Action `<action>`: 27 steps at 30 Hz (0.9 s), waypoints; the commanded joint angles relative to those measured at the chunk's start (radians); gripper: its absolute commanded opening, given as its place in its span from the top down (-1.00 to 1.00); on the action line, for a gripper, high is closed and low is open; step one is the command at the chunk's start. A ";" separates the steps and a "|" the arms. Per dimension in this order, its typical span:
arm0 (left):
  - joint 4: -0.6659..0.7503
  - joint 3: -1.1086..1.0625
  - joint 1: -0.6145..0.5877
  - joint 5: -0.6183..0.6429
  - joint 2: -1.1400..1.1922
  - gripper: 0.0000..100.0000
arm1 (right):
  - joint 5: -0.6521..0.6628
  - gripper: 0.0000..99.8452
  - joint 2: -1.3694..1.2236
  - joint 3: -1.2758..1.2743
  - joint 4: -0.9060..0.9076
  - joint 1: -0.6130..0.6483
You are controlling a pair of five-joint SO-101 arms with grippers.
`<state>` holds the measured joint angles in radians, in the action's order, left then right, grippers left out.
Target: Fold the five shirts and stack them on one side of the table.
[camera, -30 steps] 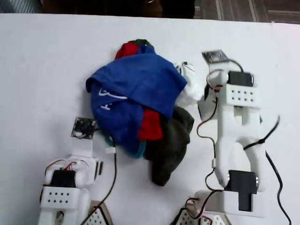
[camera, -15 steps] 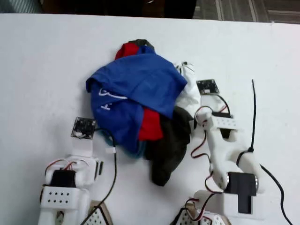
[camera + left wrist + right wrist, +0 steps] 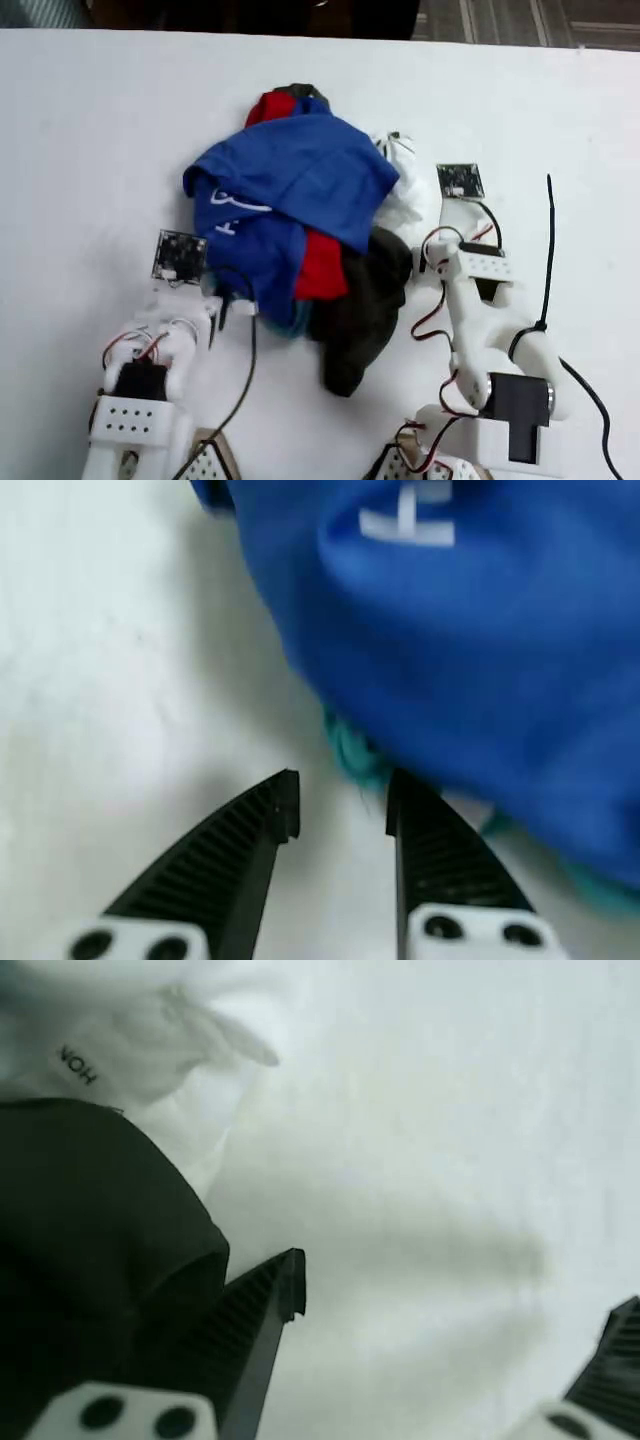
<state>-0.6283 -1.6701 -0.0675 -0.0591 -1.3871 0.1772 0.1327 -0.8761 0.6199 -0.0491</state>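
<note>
1. A crumpled blue cotton shirt tops an unfolded heap at mid-worktop, over a red shirt, a dark shirt, a white shirt and teal fabric.
2. Left gripper: jaws parted, nothing held, just beside the teal fabric.
3. Right gripper: spread wide, unloaded, one finger against the dark shirt.
4. The white worktop extends broadly to the left and far edges.

Likely a robotics lab or workshop: a plain white desk carries a bare-wired left arm and right arm, with dark plank flooring beyond the desk's far edge.
</note>
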 commanded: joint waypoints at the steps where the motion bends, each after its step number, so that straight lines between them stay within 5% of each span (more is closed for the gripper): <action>1: 0.104 -0.027 -0.008 0.000 -0.009 0.66 | -0.008 0.13 0.033 0.005 -0.016 0.013; 3: 0.048 -0.007 -0.031 -0.029 -0.011 0.66 | -0.008 0.13 0.033 0.005 -0.016 0.013; 9: 0.017 0.131 -0.094 -0.377 -0.009 0.66 | -0.008 0.13 0.031 0.008 -0.027 0.027; 20: -0.031 0.521 -0.057 -0.087 0.040 0.52 | -0.008 0.13 0.031 0.003 -0.038 0.044; 27: -0.051 0.739 0.009 -0.087 0.565 0.41 | -0.008 0.13 0.031 0.003 -0.038 0.044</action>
<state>-0.6544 -1.0871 -0.0936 -0.1603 -1.0510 0.1772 0.1327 -0.8792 0.5969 -0.0153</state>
